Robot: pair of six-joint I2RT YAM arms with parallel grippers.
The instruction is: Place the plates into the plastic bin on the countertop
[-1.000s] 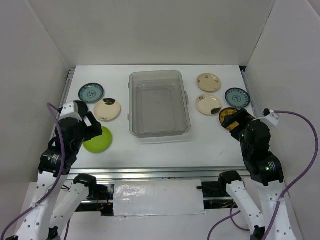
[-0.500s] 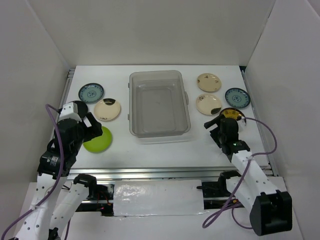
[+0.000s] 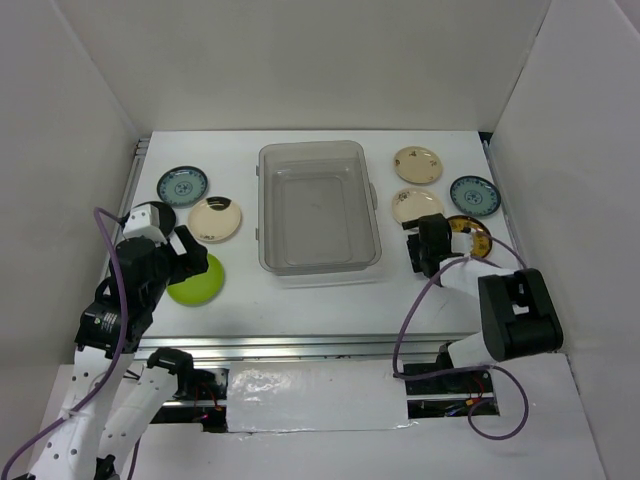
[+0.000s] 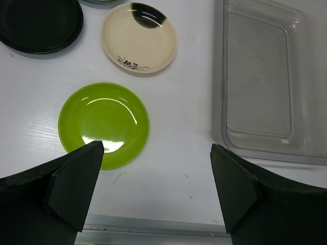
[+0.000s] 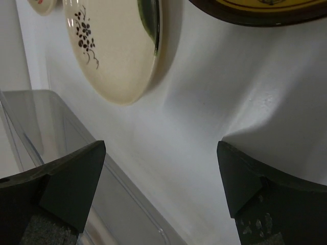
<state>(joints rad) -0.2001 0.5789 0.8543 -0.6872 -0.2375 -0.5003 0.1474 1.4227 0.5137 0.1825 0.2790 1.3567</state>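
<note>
plastic bin [image 3: 318, 210]: countertop [image 3: 330, 305] centre; plates [image 3: 214, 219]: left and right

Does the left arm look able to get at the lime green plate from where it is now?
Probably yes. The left hand hangs open over the lime green plate, which lies flat on the countertop with nothing on it, apart from the cream plate and the plastic bin.

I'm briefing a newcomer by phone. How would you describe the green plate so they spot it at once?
Start at the central clear plastic bin. Left of it, the lime green plate lies nearest the robot's side. Unlike the cream plate and blue-patterned plate behind it, it is plain.
</note>
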